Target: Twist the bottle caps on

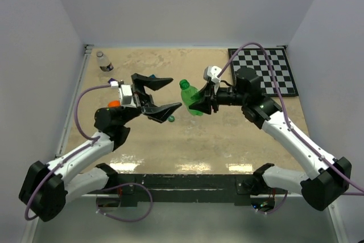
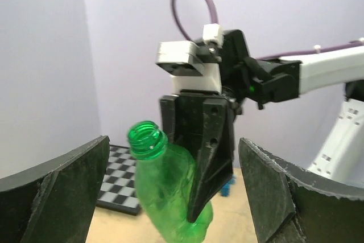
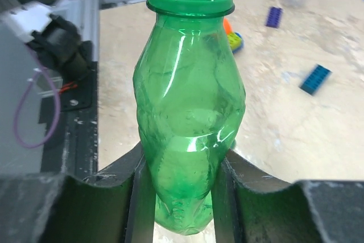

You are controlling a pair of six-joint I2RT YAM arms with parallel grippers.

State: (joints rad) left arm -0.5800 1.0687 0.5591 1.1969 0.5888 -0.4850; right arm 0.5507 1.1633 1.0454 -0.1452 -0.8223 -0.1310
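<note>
Right gripper (image 1: 200, 102) clamped on green bottle (image 1: 191, 98); lower body pinched between both fingers (image 3: 128, 197). Bottle held tilted over table (image 1: 227, 140), neck pointing toward left arm, mouth uncapped. Left gripper (image 1: 170, 93) spread wide, holding nothing, just beside bottle neck, not touching. Green cap (image 1: 171, 119) lying on table far below left gripper. Clear bottle (image 1: 103, 61) upright near far-left corner, well apart.

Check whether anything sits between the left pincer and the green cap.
Nothing visible. The green cap lies bare on the table far below the open left pincer; the green bottle is off to one side.
</note>
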